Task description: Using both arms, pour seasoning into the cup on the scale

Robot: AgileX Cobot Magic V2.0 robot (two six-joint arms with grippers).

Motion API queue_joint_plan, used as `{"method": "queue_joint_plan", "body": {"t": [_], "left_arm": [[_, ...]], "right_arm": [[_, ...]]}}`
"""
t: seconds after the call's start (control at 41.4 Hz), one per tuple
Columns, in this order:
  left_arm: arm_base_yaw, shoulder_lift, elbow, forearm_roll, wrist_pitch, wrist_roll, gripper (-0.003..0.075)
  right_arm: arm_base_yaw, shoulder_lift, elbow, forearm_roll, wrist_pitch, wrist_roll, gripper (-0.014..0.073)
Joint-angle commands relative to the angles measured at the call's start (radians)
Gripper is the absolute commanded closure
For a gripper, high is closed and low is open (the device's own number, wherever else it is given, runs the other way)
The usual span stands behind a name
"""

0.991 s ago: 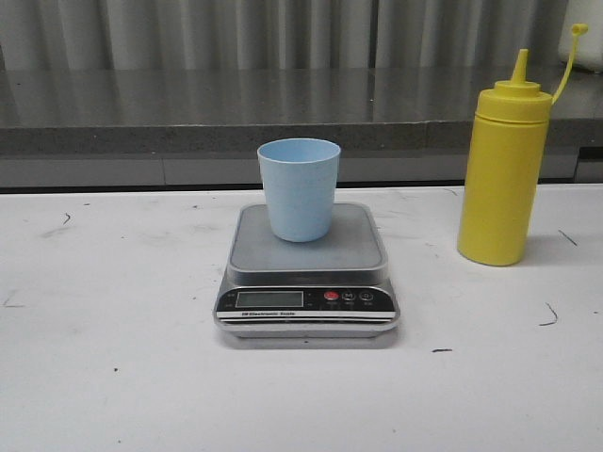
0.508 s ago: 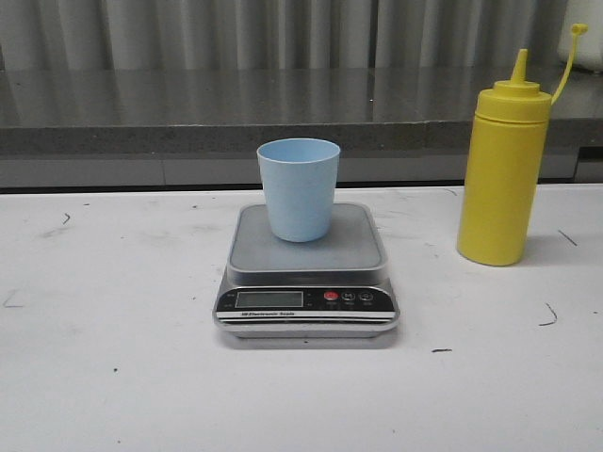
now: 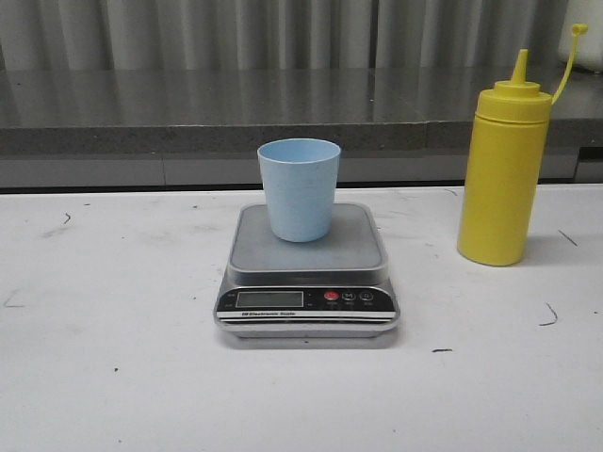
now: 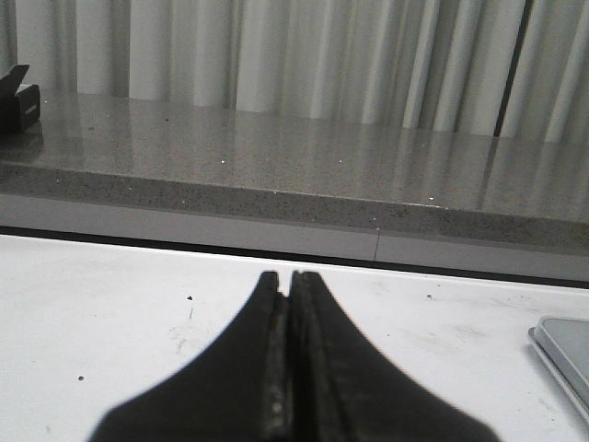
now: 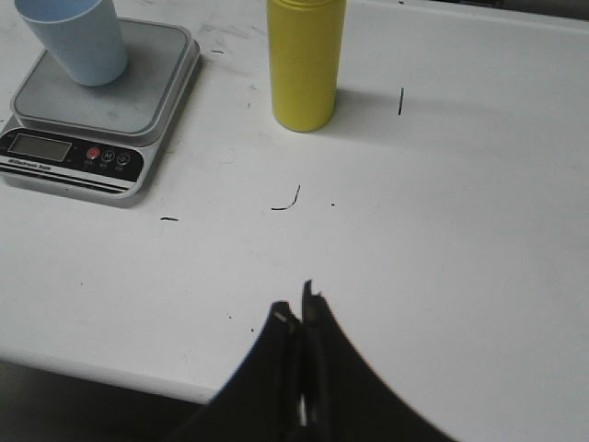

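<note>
Both my pincers are pressed together and empty — the left gripper (image 4: pixel 291 281) and the right gripper (image 5: pixel 296 308). The cup (image 3: pixel 299 189) stands upright on the scale (image 3: pixel 307 273); the yellow bottle (image 3: pixel 502 171) stands apart, to its right, on the table (image 3: pixel 113 358).

This looks like a robot test bench set up in a lab or workroom, not a lived-in kitchen. A plain white tabletop (image 3: pixel 113 377), scuffed with small dark marks, carries only a digital scale (image 3: pixel 307 273), a pale blue cup (image 3: pixel 300 188) and a yellow seasoning bottle (image 3: pixel 502 169), laid out as props. Behind it runs a grey speckled stone-like ledge (image 3: pixel 188 113) backed by pale pleated curtains (image 3: pixel 236 33) that close off the room, and each wrist view shows a black end effector (image 4: pixel 287 368) over the bare surface.
</note>
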Motion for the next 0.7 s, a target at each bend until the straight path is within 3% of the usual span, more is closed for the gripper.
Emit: {"method": "queue_joint_plan", "body": {"t": [0.0,0.532,0.677], "left_arm": [[-0.002,-0.016,0.024,-0.009,-0.081,-0.003,0.074],[-0.002,-0.016,0.024,-0.009,-0.081,-0.003,0.074],[-0.002,-0.016,0.024,-0.009,-0.081,-0.003,0.074]], "right_arm": [[0.001,0.007,-0.034,-0.005,-0.06,-0.01,0.0662],[0.001,0.007,-0.034,-0.005,-0.06,-0.01,0.0662],[-0.026,-0.057,0.043,-0.076,-0.178,-0.01,0.0662]]}}
